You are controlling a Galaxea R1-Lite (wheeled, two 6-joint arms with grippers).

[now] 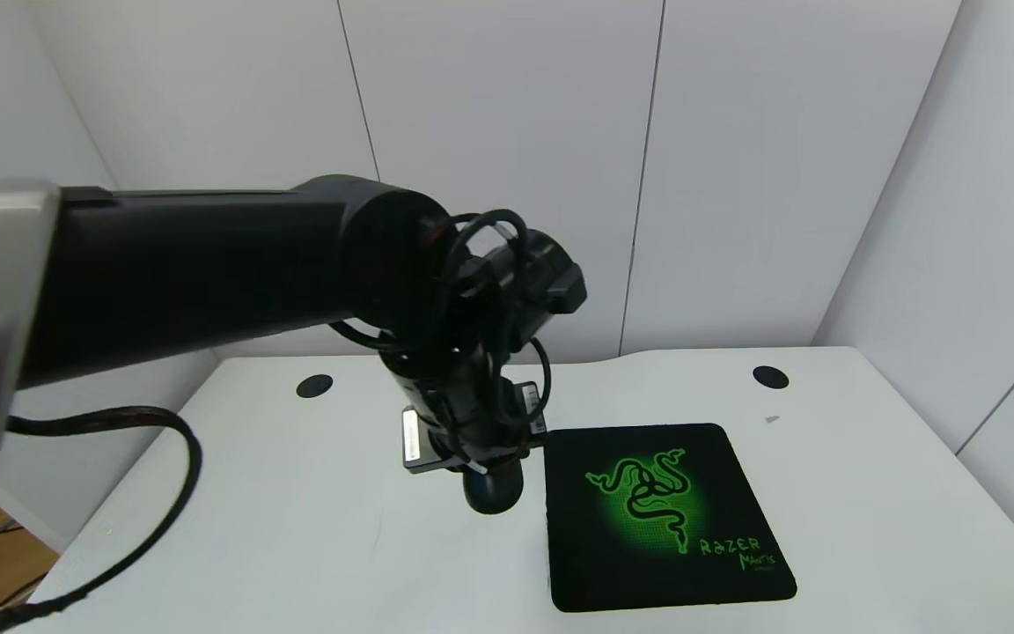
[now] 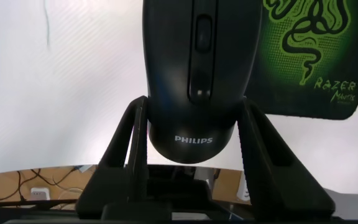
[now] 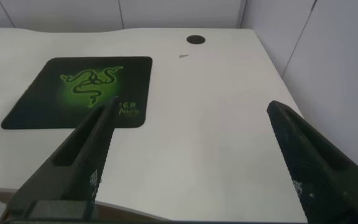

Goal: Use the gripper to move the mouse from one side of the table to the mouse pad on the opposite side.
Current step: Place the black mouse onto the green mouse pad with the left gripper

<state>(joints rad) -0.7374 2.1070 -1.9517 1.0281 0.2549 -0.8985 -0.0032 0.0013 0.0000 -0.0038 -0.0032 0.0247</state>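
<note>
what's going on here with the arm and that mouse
The left end effector is shut on a black mouse, a finger on each side of it. It is beside the near-left edge of the black and green mouse pad, not yet over it. The pad lies bare on the white table. The right end effector is open and holds nothing, off to the right of the pad.

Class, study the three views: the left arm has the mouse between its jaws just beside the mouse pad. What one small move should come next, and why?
Probably a short carry sideways toward the robot's right, until the mouse is over the mouse pad. The left gripper has its jaws shut on the mouse's sides, and the mouse is beside the pad's edge, over the white table. The right gripper stays open, off to the side.
</note>
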